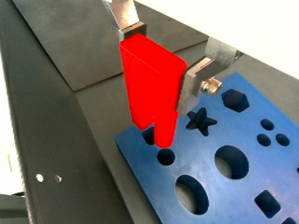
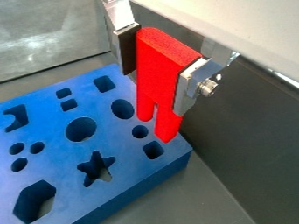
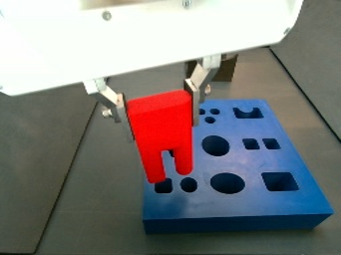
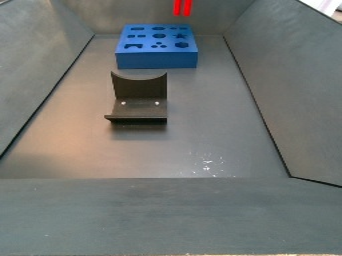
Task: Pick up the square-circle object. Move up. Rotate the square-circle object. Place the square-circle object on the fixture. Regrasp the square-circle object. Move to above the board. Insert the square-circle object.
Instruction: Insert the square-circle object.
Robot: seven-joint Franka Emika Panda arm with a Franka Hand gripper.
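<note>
My gripper [image 1: 162, 57] is shut on the square-circle object [image 1: 155, 87], a bright red block held upright with its two prongs pointing down. Both wrist views show the silver fingers [image 2: 193, 83] clamping its upper sides. The prong tips hang just over the small holes at a corner of the blue board [image 1: 239, 127]. I cannot tell if they touch it. In a side view the gripper [image 3: 156, 100] holds the red block [image 3: 163, 134] above the board's [image 3: 240, 214] near left corner. The fixture [image 4: 138, 100] stands apart from the board [image 4: 158, 58], on the floor.
The board carries star, hexagon, circle and square cut-outs [image 2: 96, 164]. Sloping grey walls [image 4: 54, 90] enclose the dark floor on both sides. The white robot body [image 3: 147, 30] fills the upper part of a side view.
</note>
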